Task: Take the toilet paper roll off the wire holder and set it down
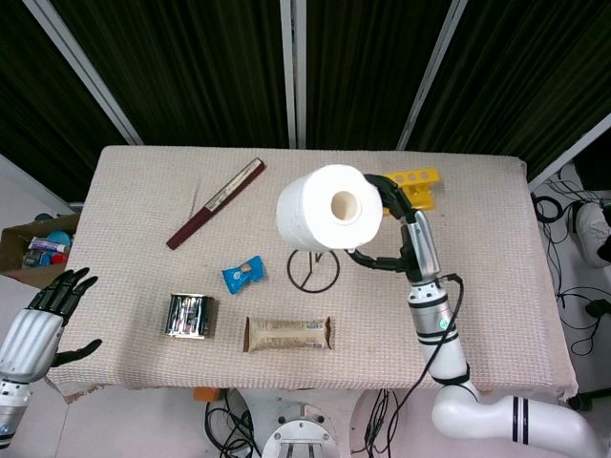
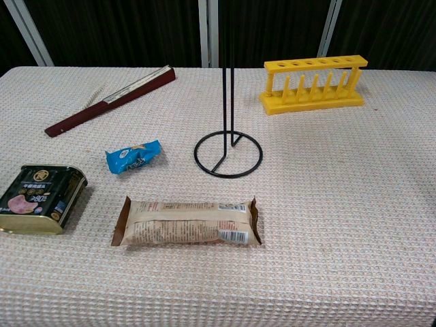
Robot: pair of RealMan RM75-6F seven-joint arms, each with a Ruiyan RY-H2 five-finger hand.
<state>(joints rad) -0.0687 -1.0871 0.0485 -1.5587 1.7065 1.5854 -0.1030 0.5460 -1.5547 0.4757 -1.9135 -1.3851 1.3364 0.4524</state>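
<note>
- The right hand (image 1: 396, 224) is gripping the toilet paper roll (image 1: 329, 210), its fingers curling around the roll's right side; this hand is showing only in the head view.
- The toilet paper roll is hanging in the air above the middle of the table (image 1: 496, 286), well clear of the cloth, with its hollow core facing the head camera.
- The wire holder (image 2: 227, 129) is standing upright near the middle of the table, its ring base lying flat and its thin rods rising bare.
- The left hand (image 1: 43, 320) is hovering off the table's near left corner, fingers spread apart and holding nothing.
- A yellow rack (image 2: 313, 83) is sitting toward the far right edge.
- A dark red folded fan (image 2: 112, 100) is lying slantwise toward the far left.
- A blue packet (image 2: 133, 156) is lying left of the holder's base.
- A tin can (image 2: 41, 198) is lying near the left edge.
- A brown snack bar (image 2: 187, 221) is lying near the front edge, just in front of the holder.
</note>
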